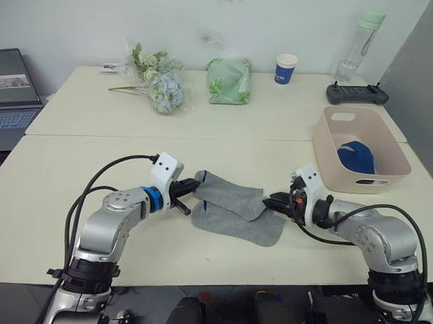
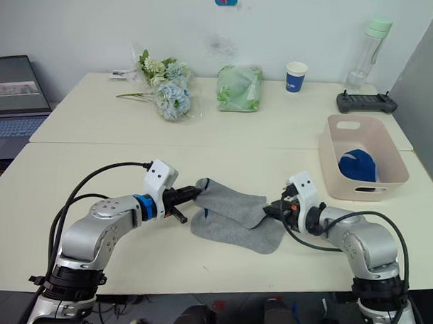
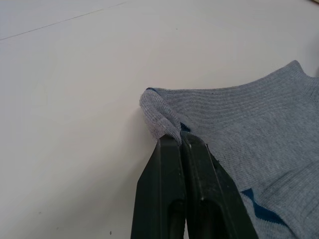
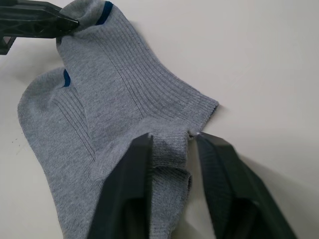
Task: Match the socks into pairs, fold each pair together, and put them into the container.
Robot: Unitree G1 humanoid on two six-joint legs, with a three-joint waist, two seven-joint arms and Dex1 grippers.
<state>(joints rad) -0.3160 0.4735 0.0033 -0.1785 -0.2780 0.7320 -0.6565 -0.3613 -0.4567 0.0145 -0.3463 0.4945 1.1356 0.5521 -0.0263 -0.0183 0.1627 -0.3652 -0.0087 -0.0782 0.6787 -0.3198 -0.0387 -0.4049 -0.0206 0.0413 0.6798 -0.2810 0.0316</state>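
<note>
Grey knit is pinched between the closed fingers of the left hand (image 1: 189,190), which holds the toe end of the upper grey sock (image 1: 229,194) at the lower centre of the head frame. The right hand (image 4: 172,149) sits at the opposite, cuff end with its fingers parted, the ribbed cuff lying between them but not yet clamped. The second grey sock (image 1: 246,228) lies flat on the desk (image 1: 81,171) beneath, partly covered, the two crossing at a slight angle.

The step in hand appears to be folding this grey pair together. To do it well, the right hand should close on both cuff layers if it can, not just the top one, so the pair travels as one. The socks are soft and will slide over each other, so the two should be squared up first and the fold made low over the desk.

At the right of the frame, the pink container (image 1: 394,157) already holds blue socks (image 1: 356,157).
</note>
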